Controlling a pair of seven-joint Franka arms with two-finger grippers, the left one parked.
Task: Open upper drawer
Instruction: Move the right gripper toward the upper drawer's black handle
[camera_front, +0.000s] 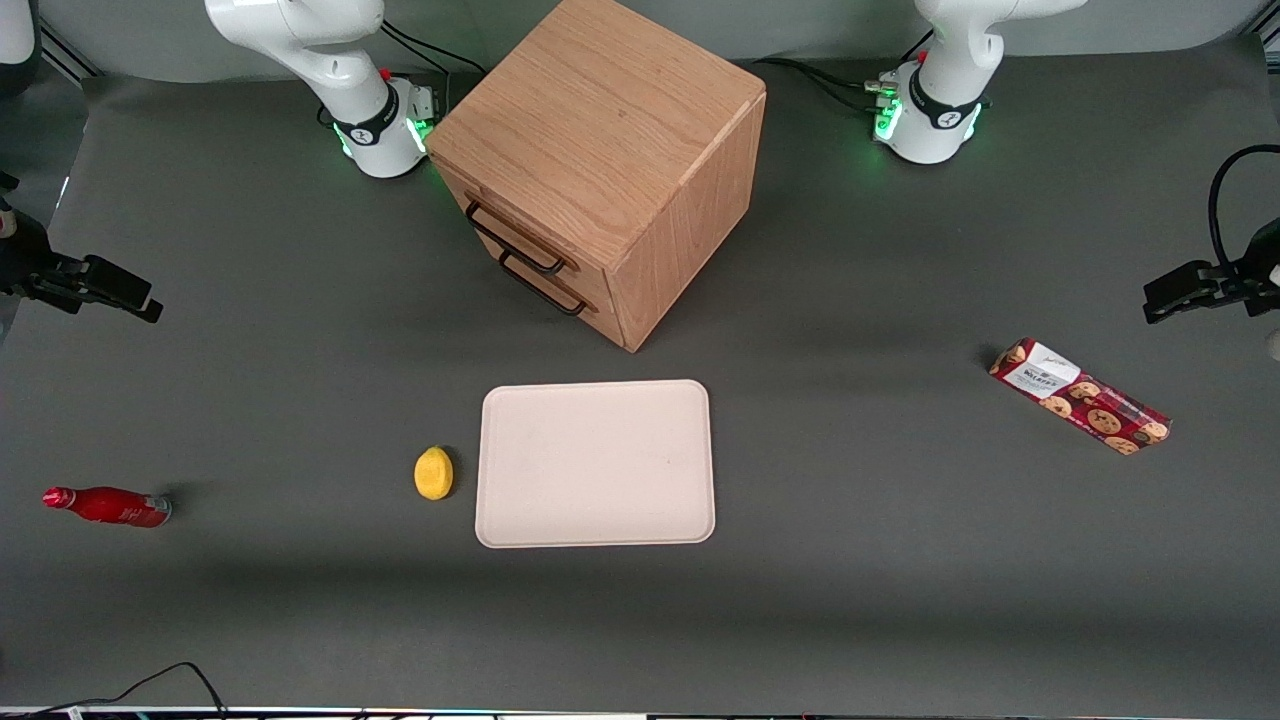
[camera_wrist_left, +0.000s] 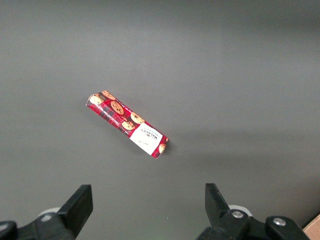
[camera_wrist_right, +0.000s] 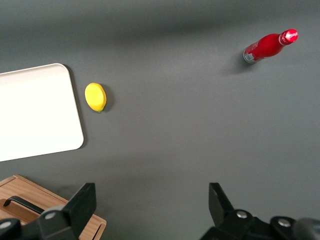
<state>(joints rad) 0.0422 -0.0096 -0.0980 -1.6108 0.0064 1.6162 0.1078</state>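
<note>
The oak cabinet (camera_front: 610, 130) stands in the middle of the table, turned at an angle. Its upper drawer (camera_front: 497, 212) is shut flush, and its thin black wire handle (camera_front: 515, 242) sits just above the lower drawer's matching handle (camera_front: 545, 290). My gripper (camera_front: 140, 300) hangs open and empty above the bare mat, far off toward the working arm's end of the table and well apart from the cabinet. In the right wrist view the gripper (camera_wrist_right: 152, 200) has its fingers spread wide, with a corner of the cabinet (camera_wrist_right: 35, 197) and a piece of black handle beside one finger (camera_wrist_right: 82, 202).
A cream tray (camera_front: 595, 463) lies nearer the front camera than the cabinet, with a yellow lemon (camera_front: 433, 472) beside it. A red bottle (camera_front: 108, 506) lies toward the working arm's end. A cookie pack (camera_front: 1080, 396) lies toward the parked arm's end.
</note>
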